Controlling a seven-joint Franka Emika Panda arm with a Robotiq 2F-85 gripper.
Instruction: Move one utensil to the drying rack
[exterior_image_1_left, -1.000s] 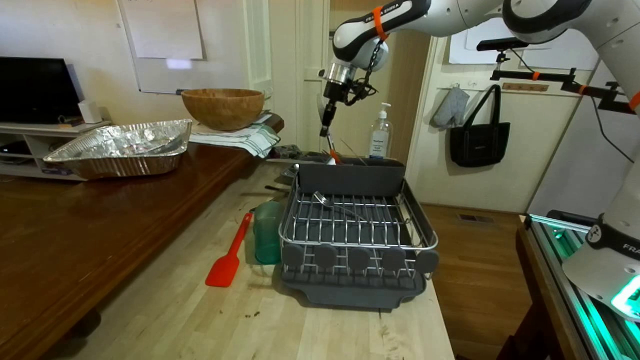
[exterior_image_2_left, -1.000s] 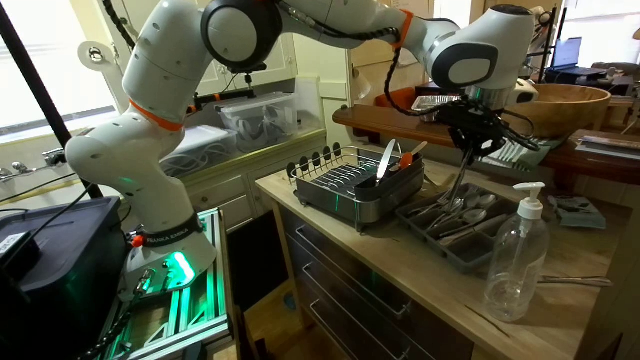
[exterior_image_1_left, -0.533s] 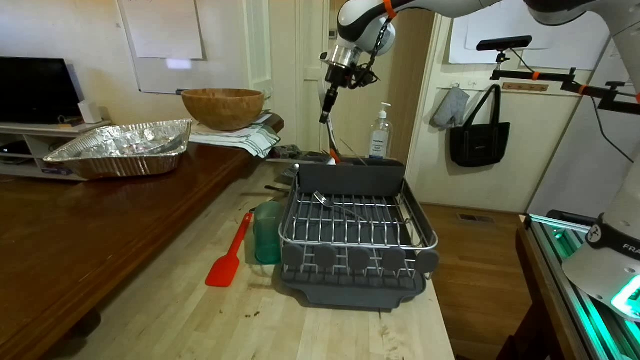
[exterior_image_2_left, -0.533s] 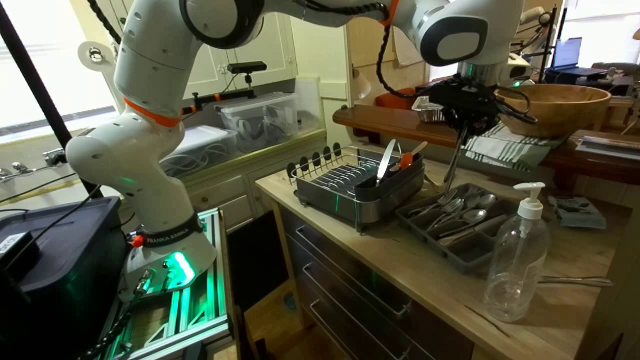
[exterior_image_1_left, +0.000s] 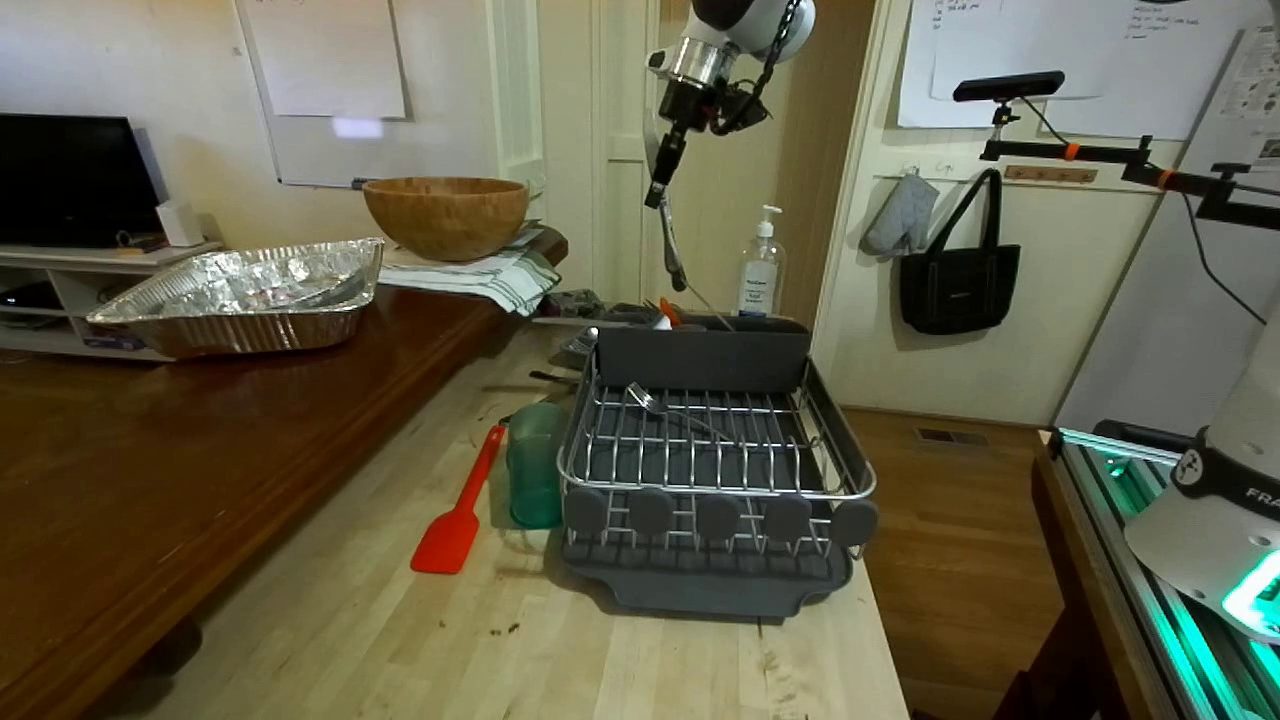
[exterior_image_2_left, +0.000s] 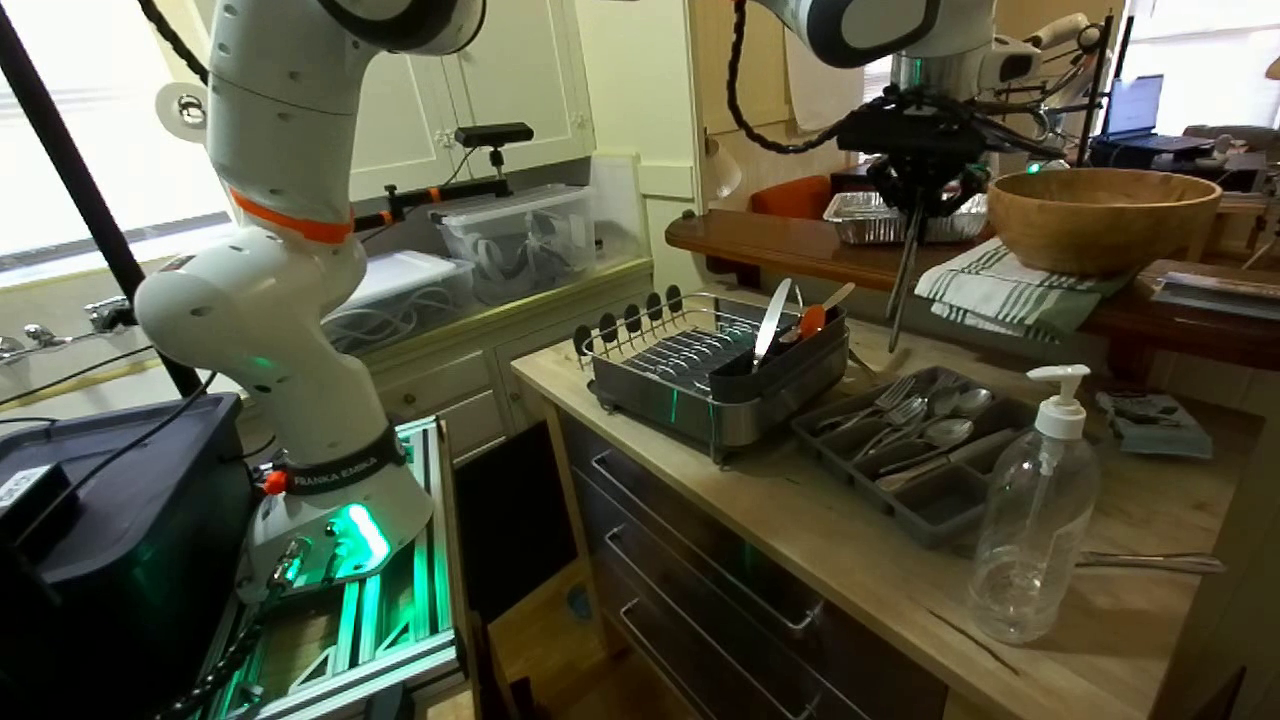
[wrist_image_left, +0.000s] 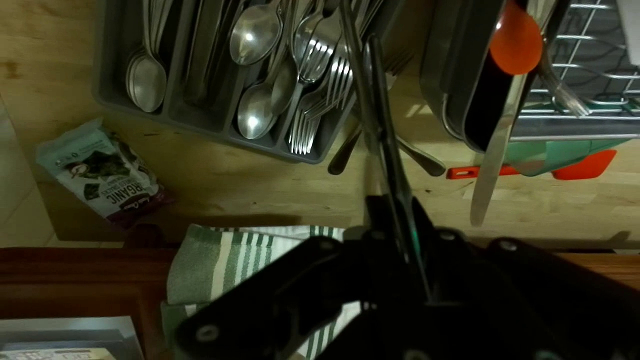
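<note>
Wooden counter (exterior_image_1_left: 480, 660) below; utensil (exterior_image_1_left: 669, 245) pinched in tool (exterior_image_1_left: 656, 196), hanging beneath, tilted.

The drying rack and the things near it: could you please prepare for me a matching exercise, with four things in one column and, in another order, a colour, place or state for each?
Column one
1. dark thin utensil
2. drying rack
3. spatula
4. pump bottle

Column two
A. see-through, standing upright
B. held in the air by the gripper
C. red, lying on the counter
D. grey, with a fork lying inside

Pairs: 1-B, 2-D, 3-C, 4-A
</note>
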